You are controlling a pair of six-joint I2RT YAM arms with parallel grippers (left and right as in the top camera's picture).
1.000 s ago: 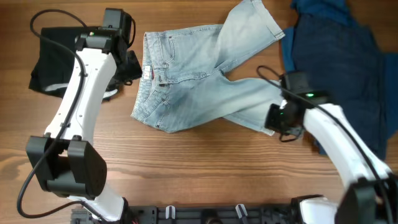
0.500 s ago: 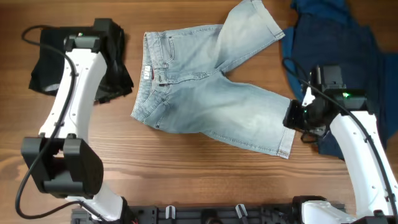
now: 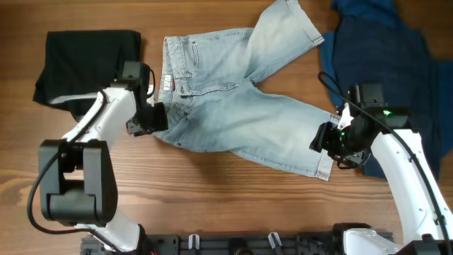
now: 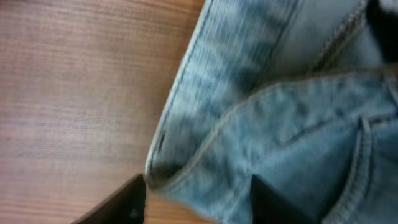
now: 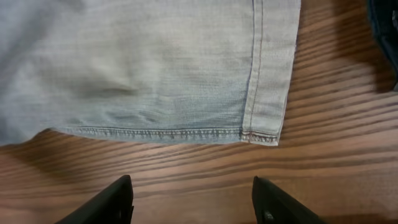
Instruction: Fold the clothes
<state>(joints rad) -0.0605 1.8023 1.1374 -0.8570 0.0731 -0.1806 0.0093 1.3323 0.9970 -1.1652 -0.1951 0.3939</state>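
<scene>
Just beyond the left hand [image 3: 154,119], a small white-and-red label [image 3: 166,81] sits on the waistband of the pale-blue denim shorts [image 3: 233,120]; its lettering is too small to read. That hand is spread wide and clamps nothing. Its two fingers [image 4: 124,202] flank the lower corner of the waistband, which lies between the tips on the wooden surface [image 3: 233,198]. The blurred wrist view does not settle whether they touch the cloth.

Across the shorts, the right hand [image 5: 196,205] is likewise open and empty above bare wood, with the stitched hem corner of one leg just ahead of its fingertips and apart from them.

Farther out, the shorts lie spread flat. The waistband is toward the left hand, one leg reaches to the right hand, and the other leg angles away toward the far edge. Behind the left hand lies a black garment [image 3: 85,60] with a strip of white trim at its near edge. Beyond the right hand, a dark blue garment [image 3: 396,64] lies rumpled.
</scene>
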